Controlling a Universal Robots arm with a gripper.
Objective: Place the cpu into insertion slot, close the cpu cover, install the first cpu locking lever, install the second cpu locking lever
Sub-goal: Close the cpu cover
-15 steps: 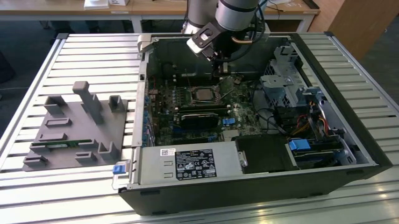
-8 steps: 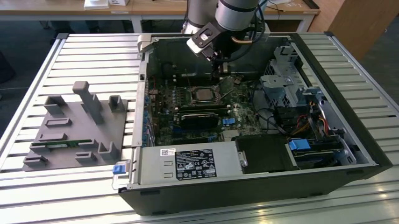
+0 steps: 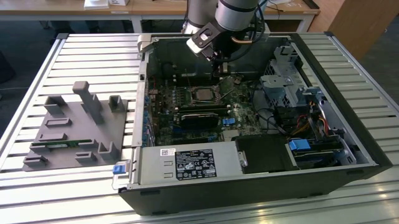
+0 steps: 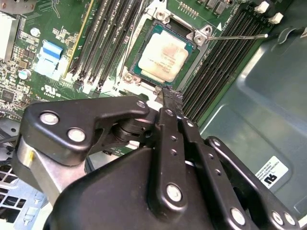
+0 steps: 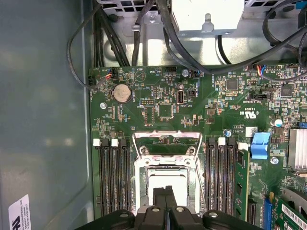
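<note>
**Green board, silver chip, black slots**

We see the cpu [image 4: 162, 56] as pale silver with a faint pinkish tint, edged in dark green. Around the cpu, the motherboard [image 5: 158, 110] is deep green, speckled with tiny silver parts. Black memory slots [image 4: 108, 38] flank the cpu. Farther from the cpu is a bright blue connector [image 5: 260, 145]. The gripper [image 4: 170, 98] is matt black with silver screws.

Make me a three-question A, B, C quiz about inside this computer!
1. Where is the small silvery square chip? A in the square black socket; B on a plate; C on the floor.
2. What colour is the flat circuit board? A red; B green; C yellow.
3. The thin silvery metal cover frame is: A shut over the chip; B flipped open; C missing.
A, the chip sits in the socket; B, the board is green; B, the frame lies back, chip top bare.
</note>
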